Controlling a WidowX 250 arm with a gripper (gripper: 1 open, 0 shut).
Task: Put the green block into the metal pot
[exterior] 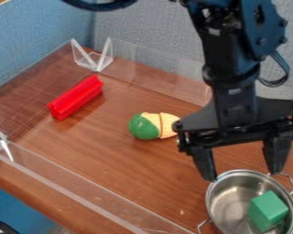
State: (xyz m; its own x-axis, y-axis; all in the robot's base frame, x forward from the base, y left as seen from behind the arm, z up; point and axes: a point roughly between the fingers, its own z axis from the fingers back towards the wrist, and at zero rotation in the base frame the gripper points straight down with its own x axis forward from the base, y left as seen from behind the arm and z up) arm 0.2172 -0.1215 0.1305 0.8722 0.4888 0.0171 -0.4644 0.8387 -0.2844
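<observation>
Resting inside the metal pot (234,196): the green block (269,211).
Gripper (242,161) hangs above the pot's rim, jaws spread wide, holding nothing. Red block (76,96) and a green-yellow toy (154,125) lie apart on the wooden table (100,151).

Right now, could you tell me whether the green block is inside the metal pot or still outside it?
Inside. The green block rests within the metal pot, below its rim; the open gripper above holds nothing.
</observation>
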